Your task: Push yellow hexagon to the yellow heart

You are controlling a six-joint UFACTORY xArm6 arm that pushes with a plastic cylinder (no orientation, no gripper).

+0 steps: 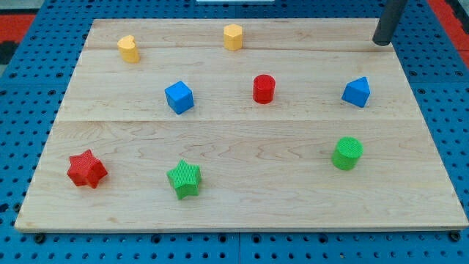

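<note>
The yellow hexagon (233, 37) stands near the board's top edge, a little left of the middle. The yellow heart (128, 48) stands near the top left, well apart from the hexagon. My tip (381, 42) is at the top right corner of the board, far to the right of the hexagon and touching no block.
On the wooden board (242, 198) there are also a blue cube (179, 97), a red cylinder (264, 89), a blue triangular block (356, 92), a green cylinder (346, 153), a green star (184, 179) and a red star (87, 169). Blue pegboard surrounds the board.
</note>
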